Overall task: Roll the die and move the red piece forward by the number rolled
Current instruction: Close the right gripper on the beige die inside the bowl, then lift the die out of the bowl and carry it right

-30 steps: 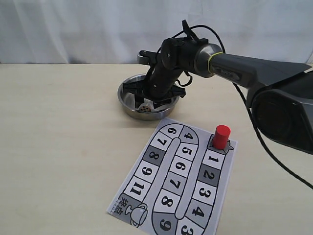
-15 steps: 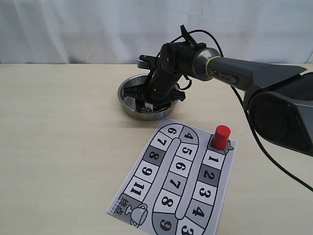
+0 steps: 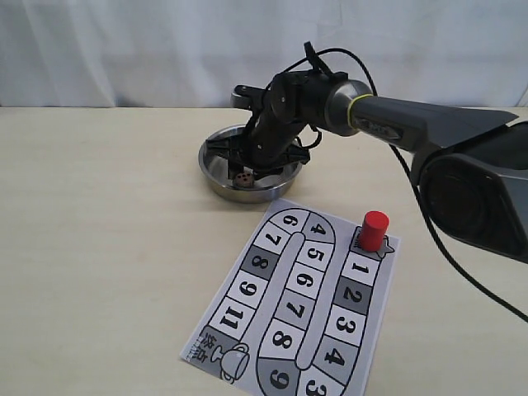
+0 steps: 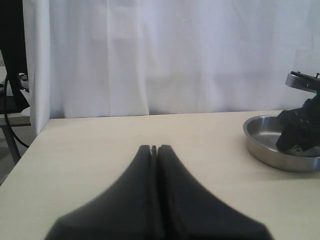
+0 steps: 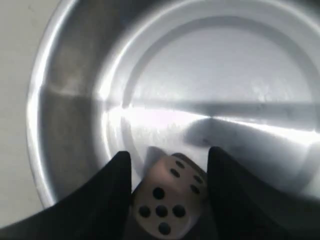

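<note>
The right fingers (image 5: 112,200) reach down into the steel bowl (image 5: 65,100) and pinch the die (image 5: 167,200) between them, with a five-pip face showing. The red piece (image 3: 374,230) stands upright on the game board (image 3: 289,313), well apart from those fingers, on the square just beside the 1. The left fingers (image 4: 145,170) are pressed together above the tabletop (image 4: 90,145), away from the bowl.

The bowl (image 3: 216,186) stands on the table (image 3: 99,247), toward the rear. The right end effector (image 3: 245,172) reaches into the bowl from the right, with the die (image 3: 243,175) between its fingers. The game board (image 3: 289,305) lies just in front of the bowl. The playing piece (image 3: 374,230) stands upright on the board's far right corner, behind square 1.
</note>
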